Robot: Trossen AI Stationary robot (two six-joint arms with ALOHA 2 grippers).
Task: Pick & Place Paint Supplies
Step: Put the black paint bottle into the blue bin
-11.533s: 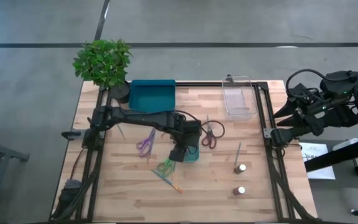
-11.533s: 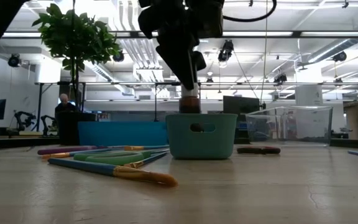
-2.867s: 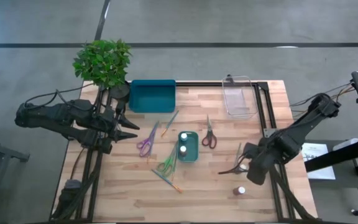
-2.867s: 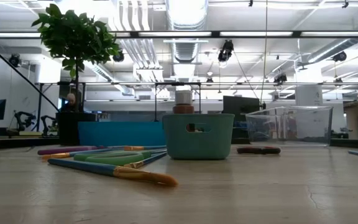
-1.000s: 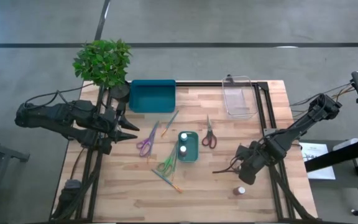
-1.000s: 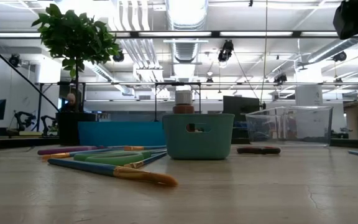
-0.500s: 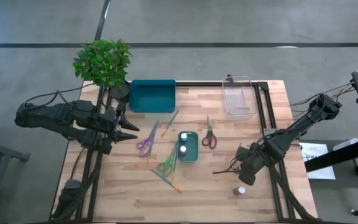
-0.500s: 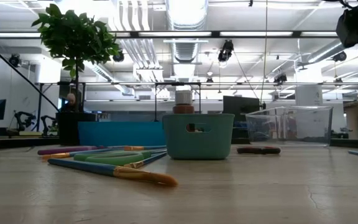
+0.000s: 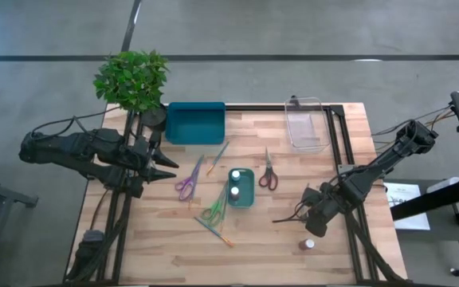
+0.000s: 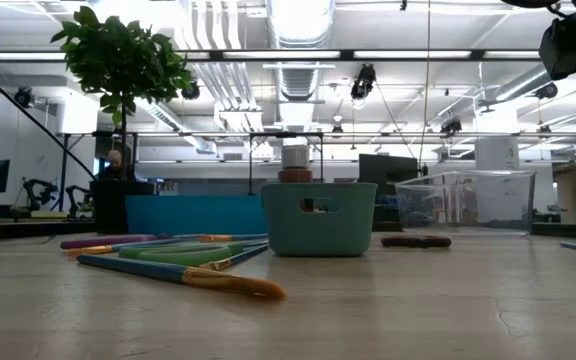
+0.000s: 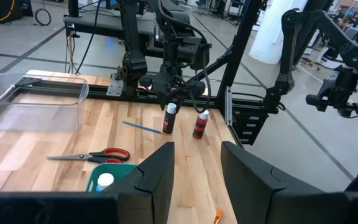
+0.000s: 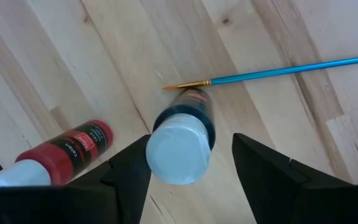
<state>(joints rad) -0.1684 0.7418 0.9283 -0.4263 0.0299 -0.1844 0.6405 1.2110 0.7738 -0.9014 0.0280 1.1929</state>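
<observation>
Since the frames of a few seconds back, the right arm had swung from the worktop's right edge inward and come down over a paint pot at the lower right of the overhead picture. The right tool (image 12: 191, 165) now straddled that blue pot (image 12: 182, 140), one dark finger on each side of its white cap, a gap visible on both sides: half-narrowed around it, not yet clamped. I judged the grasp about to be made, the third pot bound for the small teal bin (image 9: 241, 187) at frame centre.

The left tool (image 11: 194, 168) waited at the left edge of the overhead frame, fingers moderately apart, holding nothing.

Counting pots: two already stood in the teal bin, one sat between the right tool's fingers, and a red-labelled pot (image 9: 309, 244) remained just beside it, lower right. Four in all.

Scissors: three — purple scissors (image 9: 187, 182), green scissors (image 9: 212, 210), red scissors (image 9: 268, 171), all loose on the worktop (image 9: 166, 239).

Brushes I could make out: a blue brush (image 12: 278, 70) touching the pot's base, one orange-tipped brush (image 9: 215, 232) at lower centre, another brush (image 9: 218, 156) above the bin.
</observation>
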